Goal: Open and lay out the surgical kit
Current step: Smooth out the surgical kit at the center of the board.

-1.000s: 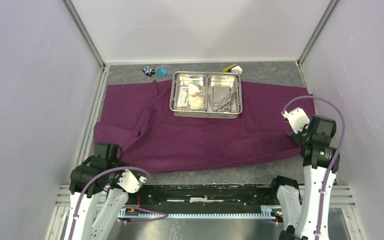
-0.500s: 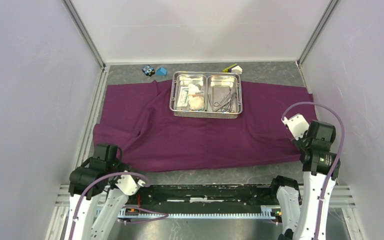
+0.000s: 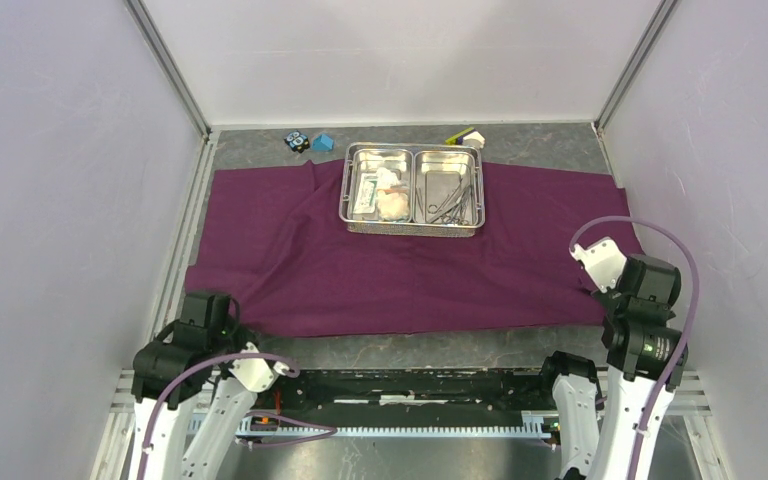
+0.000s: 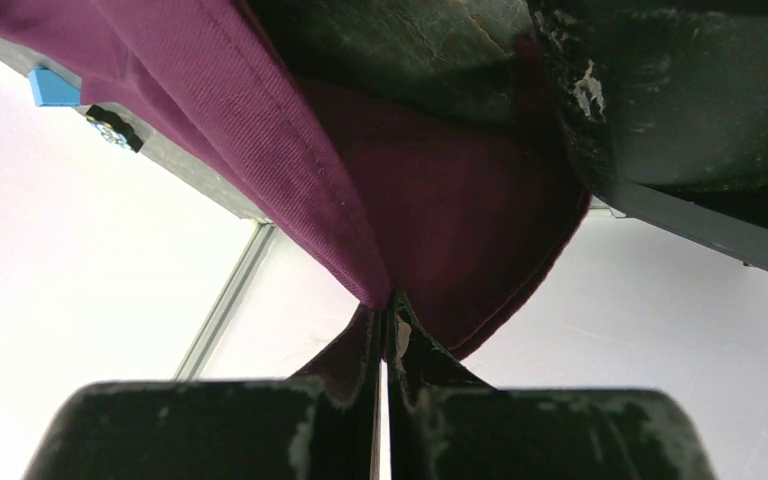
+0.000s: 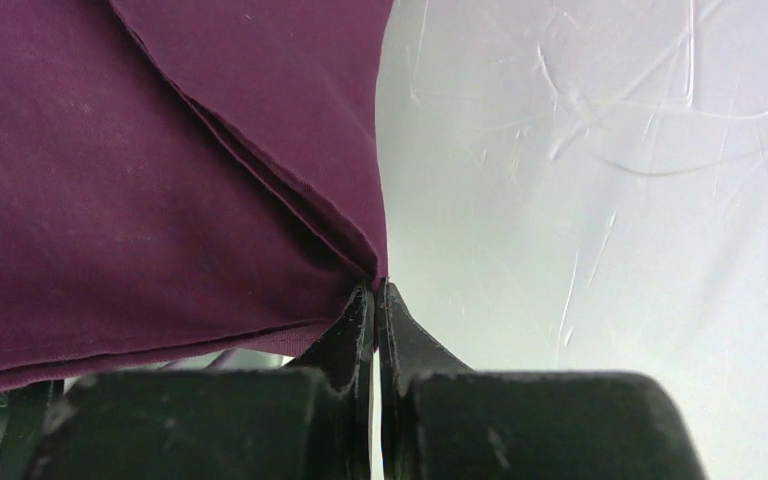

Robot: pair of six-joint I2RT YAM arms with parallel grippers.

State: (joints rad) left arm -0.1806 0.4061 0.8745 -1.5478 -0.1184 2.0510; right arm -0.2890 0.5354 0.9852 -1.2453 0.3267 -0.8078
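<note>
- Corners come first: the left tool (image 4: pixel 385 300) is clamped shut on the near-left corner of the large dark-purple cloth wrap (image 3: pixel 410 270), with a fold of fabric pinched between its tips.
- The right tool (image 5: pixel 378 285) is likewise closed tight on the near-right corner. This two-point hold, I judge, lets both arms draw the near edge taut toward the bases.
- The cloth's near edge runs almost straight across the grey marbled table (image 3: pixel 400 350), and the spread looks mostly flat, with a few ridges on the left side.
- Farther back, the shiny two-compartment steel tray (image 3: pixel 412 231) sits on the cloth's far middle — its weight probably anchors the fabric against the pull.
- Its left compartment holds the white gauze wads (image 3: pixel 392 203) and the flat white packet (image 3: pixel 365 192); the right one holds the slim steel clamps (image 3: pixel 450 205). None of these is laid out yet.
- Beyond the cloth, near the far wall, the small blue and black blocks (image 3: pixel 310 141) and the small yellow-and-white block (image 3: pixel 466 135) stand on bare table — apart from the kit.
</note>
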